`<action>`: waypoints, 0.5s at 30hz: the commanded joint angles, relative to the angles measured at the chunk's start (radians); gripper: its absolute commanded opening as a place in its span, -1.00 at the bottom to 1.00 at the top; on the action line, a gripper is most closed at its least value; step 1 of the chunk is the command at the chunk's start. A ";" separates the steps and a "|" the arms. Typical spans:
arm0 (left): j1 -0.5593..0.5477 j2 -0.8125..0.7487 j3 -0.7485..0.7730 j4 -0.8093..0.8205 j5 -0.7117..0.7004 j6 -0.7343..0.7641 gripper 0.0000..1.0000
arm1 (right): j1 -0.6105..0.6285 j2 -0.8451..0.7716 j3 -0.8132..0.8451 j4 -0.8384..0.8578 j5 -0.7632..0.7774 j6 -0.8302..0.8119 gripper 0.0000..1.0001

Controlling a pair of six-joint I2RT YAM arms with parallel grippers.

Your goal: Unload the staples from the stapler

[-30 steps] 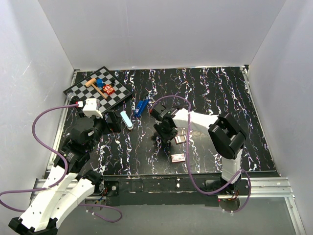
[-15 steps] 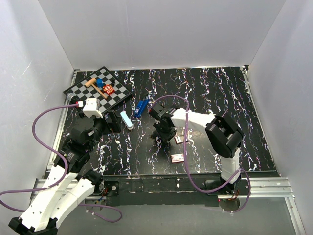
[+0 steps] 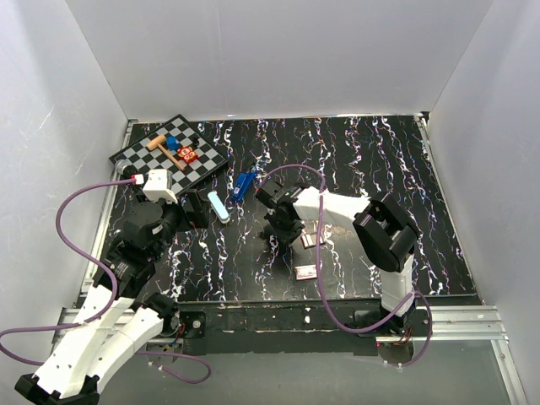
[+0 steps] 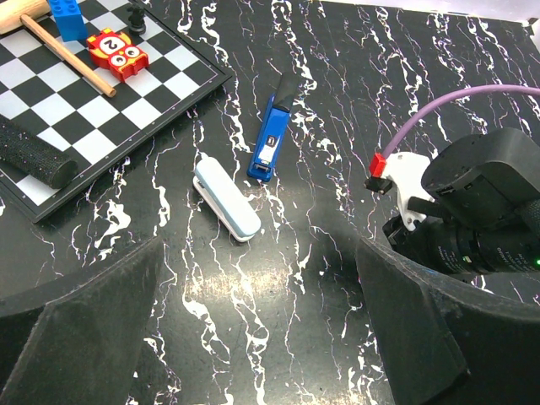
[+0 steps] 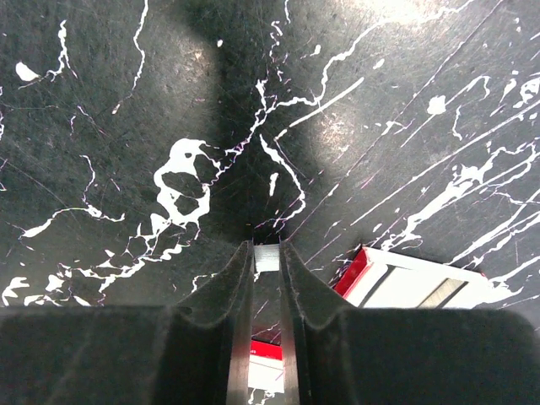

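Right wrist: right pincer (image 5: 267, 251) pinches the staples (image 5: 267, 259), red-and-white box (image 5: 415, 283) just beside.

A "2" is printed on the red block (image 4: 116, 49) on the chessboard (image 4: 51, 110).

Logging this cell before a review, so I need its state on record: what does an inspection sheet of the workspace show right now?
Surface: black, white-veined table.
Job's things: stapler lying on the table, untouched; staples pinched in the right gripper.
Clutter: pale blue piece near the stapler, apart from it; chessboard far left; red-and-white box.
Grippers: left gripper open, holding nothing; right gripper shut on the staples.
Cables: purple cable looping at each arm.
Surroundings: white walls.
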 commanded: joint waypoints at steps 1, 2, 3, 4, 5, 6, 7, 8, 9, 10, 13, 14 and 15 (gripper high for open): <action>0.006 0.001 -0.001 0.023 0.004 0.010 0.96 | 0.009 0.018 0.038 -0.030 0.014 0.010 -0.63; 0.006 0.001 -0.003 0.025 0.006 0.010 0.96 | 0.009 0.015 0.037 -0.032 0.012 0.012 -0.68; 0.006 0.001 -0.003 0.025 0.006 0.010 0.96 | 0.009 0.011 0.038 -0.032 0.014 0.013 -0.69; 0.005 0.001 -0.003 0.025 0.006 0.010 0.96 | 0.009 0.006 0.042 -0.035 0.014 0.013 -0.70; 0.006 0.001 -0.001 0.025 0.008 0.010 0.96 | 0.009 0.000 0.043 -0.038 0.018 0.013 -0.71; 0.006 0.001 -0.001 0.025 0.008 0.010 0.96 | 0.009 -0.011 0.046 -0.041 0.023 0.013 -0.73; 0.006 0.001 -0.001 0.025 0.008 0.010 0.96 | 0.009 -0.020 0.046 -0.046 0.028 0.015 -0.74; 0.006 -0.001 -0.001 0.025 0.008 0.010 0.96 | 0.009 -0.034 0.046 -0.047 0.029 0.015 -0.74; 0.006 -0.001 -0.003 0.025 0.008 0.009 0.96 | 0.009 -0.046 0.048 -0.050 0.032 0.013 -0.74; 0.006 -0.001 -0.001 0.025 0.008 0.009 0.96 | 0.009 -0.060 0.049 -0.052 0.038 0.013 -0.74; 0.006 -0.002 -0.001 0.025 0.009 0.010 0.96 | 0.009 -0.101 0.051 -0.064 0.051 0.016 -0.74; 0.006 -0.002 -0.003 0.025 0.009 0.010 0.96 | 0.007 -0.112 0.052 -0.072 0.058 0.016 -0.74; 0.006 -0.004 -0.003 0.025 0.008 0.010 0.96 | 0.007 -0.127 0.051 -0.076 0.069 0.016 -0.74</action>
